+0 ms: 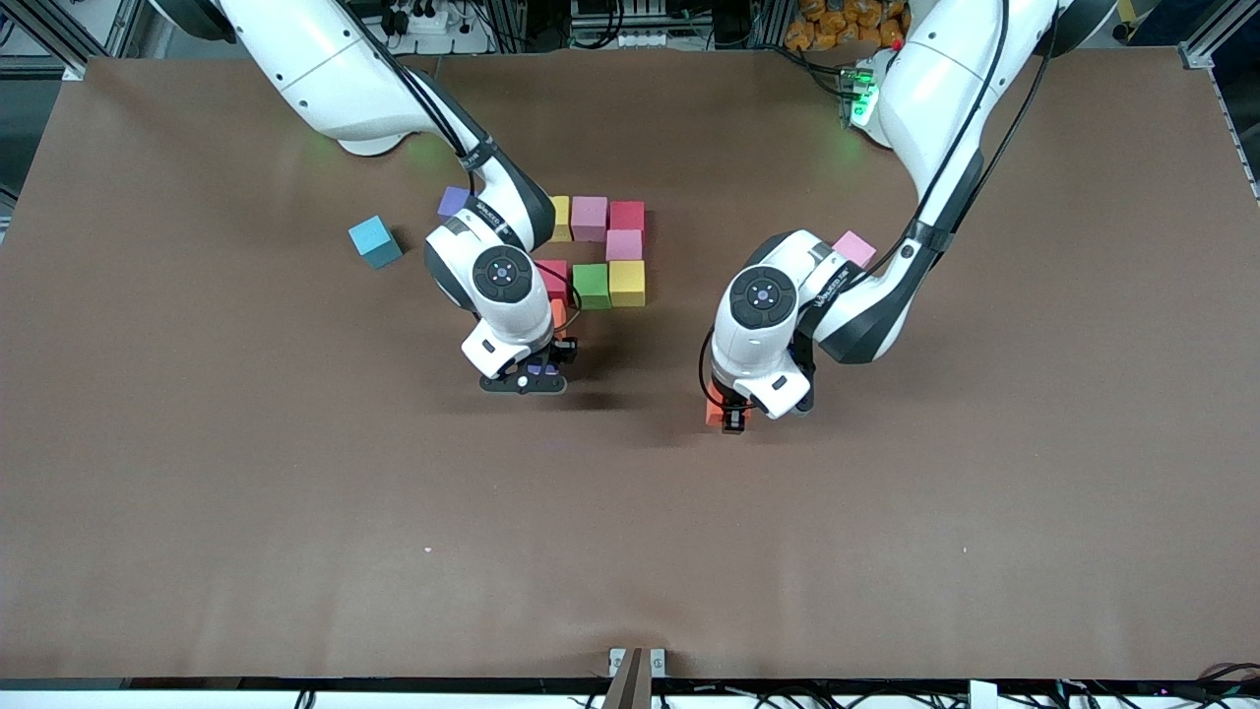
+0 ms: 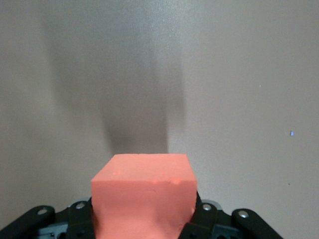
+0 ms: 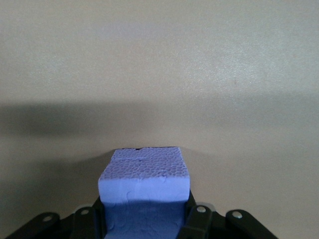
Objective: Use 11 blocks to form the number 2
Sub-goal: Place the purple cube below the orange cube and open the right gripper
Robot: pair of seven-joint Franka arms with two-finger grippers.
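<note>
Brown tabletop [image 1: 295, 512] fills your view. Your right gripper [image 1: 536, 377] pinches a purple block [image 3: 144, 186] just beside the partly built number 2 [image 1: 600, 251], at its camera-side end. Your left gripper [image 1: 733, 418] pinches an orange block [image 2: 143, 194] over bare tabletop, toward the left arm's end from those blocks.

brown table [image 1: 295, 492] | orange items [image 1: 837, 20] past table edge, top

Matt foam-like orange cube [image 2: 143, 196] with faintly dimpled face, matt purple foam cube [image 3: 144, 185] with finely pebbled top, smooth matt brown table covering [image 1: 295, 512], glossy white plastic arm shells [image 1: 315, 69]
</note>
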